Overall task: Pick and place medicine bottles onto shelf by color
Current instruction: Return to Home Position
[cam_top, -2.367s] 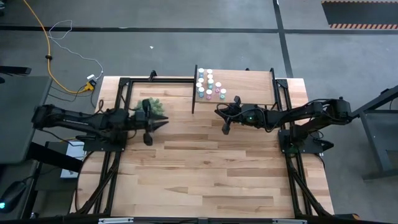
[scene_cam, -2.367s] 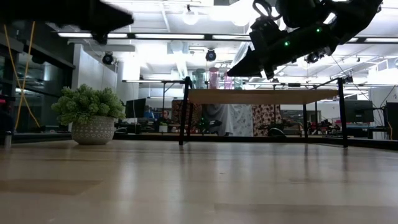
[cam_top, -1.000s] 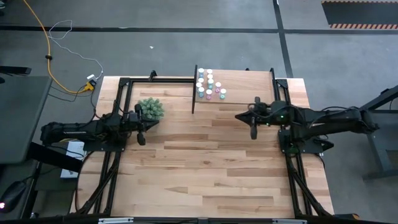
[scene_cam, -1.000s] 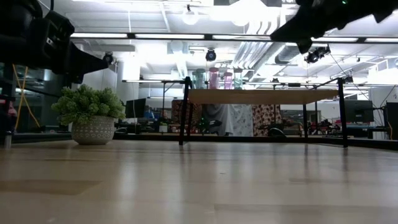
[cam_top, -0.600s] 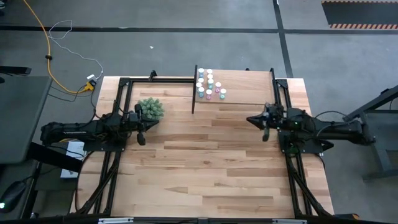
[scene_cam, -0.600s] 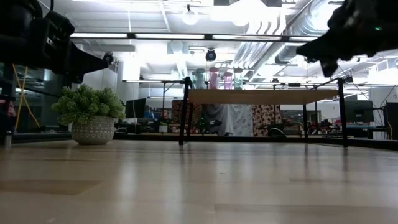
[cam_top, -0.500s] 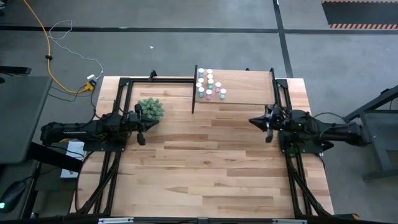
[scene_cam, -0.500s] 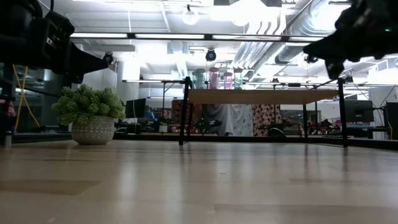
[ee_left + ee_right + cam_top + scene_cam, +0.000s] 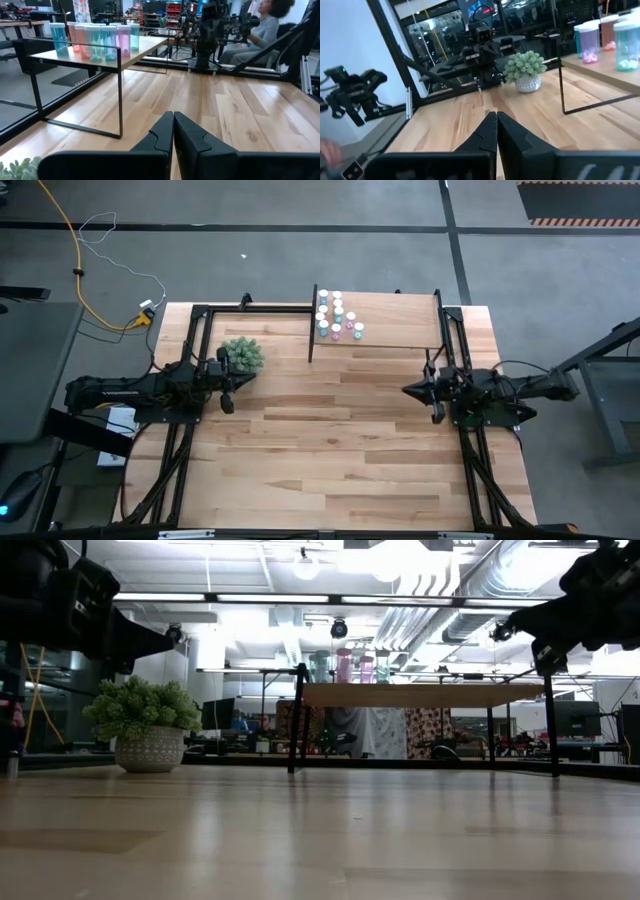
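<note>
2 closed, empty units: left end effector (image 9: 173, 114) mid-left beside the plant (image 9: 243, 353), right end effector (image 9: 496, 115) mid-right above the bench (image 9: 330, 450). Medicine bottles (image 9: 337, 317) cluster at the shelf's (image 9: 400, 320) left end.

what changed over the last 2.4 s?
Right gripper pulled back from beside the shelf to the right edge of the table; left gripper withdrew from over the plant toward the left edge. Nothing gripped or released. Medicine bottles, shelf and plant unmoved.

right gripper (image 9: 408, 390): pulled back, shelf (image 9: 400, 320) now well ahead of its fingers
left gripper (image 9: 248, 377): drew back — plant (image 9: 243, 354) beside fingertips
</note>
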You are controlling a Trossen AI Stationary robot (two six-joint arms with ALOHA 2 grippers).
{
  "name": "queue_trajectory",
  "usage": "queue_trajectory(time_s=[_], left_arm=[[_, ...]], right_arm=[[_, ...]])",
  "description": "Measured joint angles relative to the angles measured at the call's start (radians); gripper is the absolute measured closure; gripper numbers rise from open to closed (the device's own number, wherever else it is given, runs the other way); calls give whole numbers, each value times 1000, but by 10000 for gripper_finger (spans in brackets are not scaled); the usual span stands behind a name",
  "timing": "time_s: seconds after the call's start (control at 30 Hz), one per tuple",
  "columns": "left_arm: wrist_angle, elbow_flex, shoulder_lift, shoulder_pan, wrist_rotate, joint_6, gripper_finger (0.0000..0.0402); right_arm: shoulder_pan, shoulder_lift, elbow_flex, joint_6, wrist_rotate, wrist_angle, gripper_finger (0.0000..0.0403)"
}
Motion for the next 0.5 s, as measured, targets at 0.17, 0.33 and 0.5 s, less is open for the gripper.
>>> queue_trajectory(time_s=[0.17,0.33,0.5], left_arm=[[-2,0,2,0,0,0,398],[-3,0,3,0,0,0,398],[-3,0,3,0,-1,0,398]], right_arm=[[6,-1,1,-70,-6,-7,403],[6,-1,2,35,-7,-9,403],[6,-1,2,93,-10,-10,402]])
